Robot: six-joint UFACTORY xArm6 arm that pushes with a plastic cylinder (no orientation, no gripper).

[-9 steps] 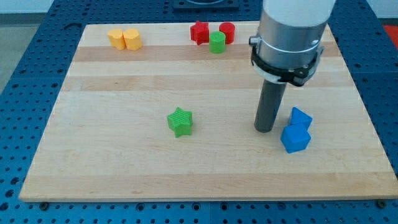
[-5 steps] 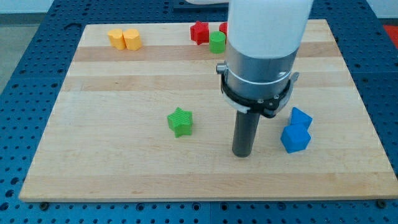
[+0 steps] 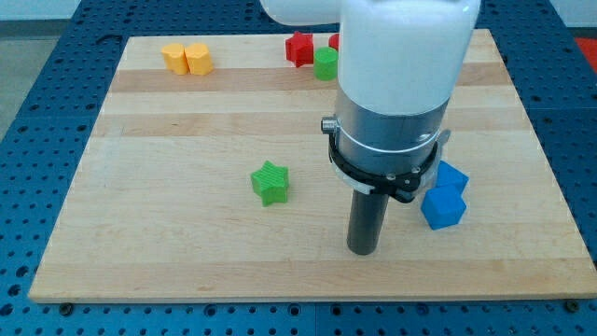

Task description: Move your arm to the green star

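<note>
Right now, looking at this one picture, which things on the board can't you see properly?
Camera view, the only one:
- Red block at the view's top: mostly behind the arm, so its shape is unclear.
- Upper blue block: its left side is hidden by the arm's metal collar.
- Board: the stretch behind the arm is blocked.
- The arm's upper part runs off the top edge.
My tip and the green star show fully.

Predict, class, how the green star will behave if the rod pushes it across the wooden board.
The green star looks rigid and lies flat, so it should slide rather than roll or tip. Its points may make it spin if my tip, now to its right and lower in the view, strikes off-centre. It looks small and probably light, on a smooth board.
</note>
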